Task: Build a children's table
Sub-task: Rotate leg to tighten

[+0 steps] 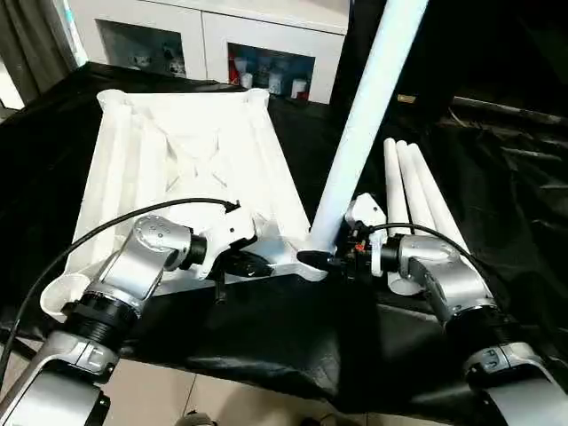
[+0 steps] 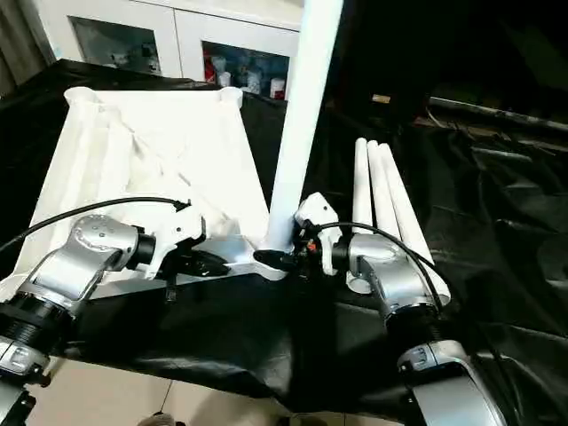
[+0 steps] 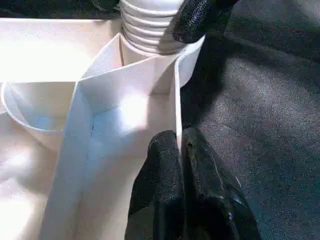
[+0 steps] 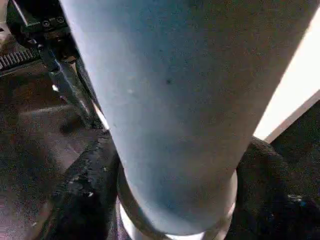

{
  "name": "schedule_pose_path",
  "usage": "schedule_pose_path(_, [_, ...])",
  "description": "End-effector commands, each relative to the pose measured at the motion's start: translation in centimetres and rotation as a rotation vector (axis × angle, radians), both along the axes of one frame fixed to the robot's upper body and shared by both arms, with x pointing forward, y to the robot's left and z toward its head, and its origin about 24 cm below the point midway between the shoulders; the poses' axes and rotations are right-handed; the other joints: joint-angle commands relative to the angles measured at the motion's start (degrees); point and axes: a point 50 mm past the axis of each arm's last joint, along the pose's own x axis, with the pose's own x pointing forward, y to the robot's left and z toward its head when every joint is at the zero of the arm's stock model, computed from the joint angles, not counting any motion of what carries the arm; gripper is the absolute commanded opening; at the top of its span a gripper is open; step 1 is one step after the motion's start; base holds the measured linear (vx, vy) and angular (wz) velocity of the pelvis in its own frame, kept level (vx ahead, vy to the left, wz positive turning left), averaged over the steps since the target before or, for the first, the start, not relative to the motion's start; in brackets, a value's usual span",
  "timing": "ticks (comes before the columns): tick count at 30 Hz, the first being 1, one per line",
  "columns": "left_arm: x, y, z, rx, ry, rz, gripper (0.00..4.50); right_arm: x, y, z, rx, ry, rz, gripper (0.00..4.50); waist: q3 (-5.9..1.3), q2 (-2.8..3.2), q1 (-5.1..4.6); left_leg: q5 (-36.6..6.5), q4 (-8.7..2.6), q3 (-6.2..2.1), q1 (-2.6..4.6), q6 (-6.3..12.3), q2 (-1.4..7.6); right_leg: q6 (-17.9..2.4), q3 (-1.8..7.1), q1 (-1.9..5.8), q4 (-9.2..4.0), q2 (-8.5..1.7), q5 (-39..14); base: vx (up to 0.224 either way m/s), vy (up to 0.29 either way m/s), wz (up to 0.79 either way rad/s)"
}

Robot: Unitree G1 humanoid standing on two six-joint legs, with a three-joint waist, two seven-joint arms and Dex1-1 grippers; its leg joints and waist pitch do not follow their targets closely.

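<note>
A: Any brand, label or writing you can read?

B: None. The white plastic rectangular table top [image 1: 177, 151] lies ribbed underside up on the black cloth-covered work surface [image 1: 293, 328] and bears no lettering that I can make out. The small items in the white cabinet [image 1: 213, 40] behind it, red and white, are too small to read.

A: Where does the rest of the table sit?

B: One long white round tube leg [image 1: 364, 115] stands upright in the top's near corner socket [image 1: 311, 257] on the robot's right side, leaning slightly and running out past the upper edge of the picture. Three more white tube legs [image 1: 413, 191] lie side by side on the black cloth, just to the right of the top.

A: And the grippers?

B: The left gripper [image 3: 181, 150] has its two black fingers pressed together on the thin white rim wall of the top, close to that socket. The right gripper [image 1: 321, 260] sits at the foot of the standing leg, its black fingers spread to either side of the leg's collared end [image 4: 175, 220]; whether they press on it I cannot tell.

A: What stands in the way?

B: The silver forearms and a black cable [image 1: 133, 217] cross the top's near edge and hide part of it. The standing leg blocks most of the right wrist view.
</note>
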Motion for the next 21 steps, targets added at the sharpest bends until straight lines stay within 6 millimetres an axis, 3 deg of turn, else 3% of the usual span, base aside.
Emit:
schedule_pose_path(1, [-0.3, -0.8, 0.2, -0.023, -0.002, -0.046, 0.0, 0.0, 0.2, 0.5, 0.018, -0.016, 0.001, 2.78, -3.46, 0.53, -0.1, -9.8, -3.9, 0.48, 0.09, 1.52, 0.64, -12.0, 2.26, 3.39, -3.6, -3.56, -10.9, 0.0, 0.0, 0.0])
schedule_pose_path(5, [0.1, -1.0, 0.0, -0.021, -0.012, 0.0, 0.0, 0.4, 0.4, -0.4, -0.009, -0.004, -0.107, 2.73, -3.3, 0.64, -0.24, -10.7, -4.02, 0.46, 0.18, 0.82, 0.66, -11.5, 2.24, 3.18, -3.79, -3.52, -12.7, 0.0, 0.0, 0.0])
schedule_pose_path(10, [2.4, -3.1, -0.5, -0.003, -0.099, 0.235, 0.0, 2.0, 1.7, -2.6, -0.013, 0.103, -0.559, 2.72, -3.21, 0.9, -0.88, -13.6, -4.19, 0.17, 0.49, -1.73, 0.42, -9.1, 2.19, 2.75, -4.55, -3.51, -20.2, 0.0, 0.0, 0.0])
schedule_pose_path(11, [2.4, -3.1, -0.5, -0.003, -0.099, 0.235, 0.0, 2.0, 1.7, -2.6, -0.013, 0.103, -0.559, 2.72, -3.35, 0.77, -1.0, -13.4, -4.14, 0.14, 0.41, -2.06, 0.35, -8.8, 2.22, 2.91, -4.57, -3.59, -20.3, 0.0, 0.0, 0.0])
schedule_pose_path(14, [3.4, -5.0, -0.6, -0.01, -0.122, 0.357, 0.0, 2.3, 3.3, -3.4, 0.002, 0.172, -0.72, 2.72, -3.24, 0.78, -1.33, -14.5, -4.09, 0.24, 0.3, -1.63, 0.2, -8.1, 2.21, 2.72, -4.87, -3.48, -21.3, 0.0, 0.0, 0.0])
schedule_pose_path(16, [3.4, -6.3, -0.6, -0.013, -0.125, 0.377, 0.0, 2.2, 4.7, -3.5, 0.005, 0.175, -0.733, 2.72, -3.34, 0.87, -1.17, -14.4, -3.98, 0.22, 0.55, -1.54, 0.21, -7.8, 2.22, 2.49, -4.97, -3.51, -21.4, 0.0, 0.0, 0.0])
schedule_pose_path(18, [3.3, -7.0, -0.6, -0.021, -0.122, 0.371, 0.0, 2.2, 5.7, -3.3, -0.017, 0.138, -0.702, 2.72, -3.31, 0.82, -1.16, -14.0, -4.13, 0.17, 0.04, -0.97, 0.27, -8.0, 2.13, 2.76, -4.77, -3.42, -19.1, 0.0, 0.0, 0.0])
schedule_pose_path(20, [3.2, -7.2, -0.7, -0.024, -0.127, 0.352, 0.0, 2.2, 6.3, -2.9, -0.031, 0.084, -0.677, 2.72, -3.34, 0.84, -1.15, -14.1, -4.18, 0.11, 0.0, -0.89, 0.28, -7.8, 2.04, 2.82, -4.77, -3.45, -19.2, 0.0, 0.0, 0.0])
schedule_pose_path(21, [3.2, -7.2, -0.7, -0.025, -0.132, 0.339, 0.0, 2.3, 6.6, -2.7, -0.024, 0.068, -0.662, 3.07, -3.39, 0.85, -1.21, -14.1, -4.18, 0.09, -0.03, -0.74, 0.3, -7.9, 2.07, 2.85, -4.72, -3.45, -18.5, 0.0, 0.0, 0.0])
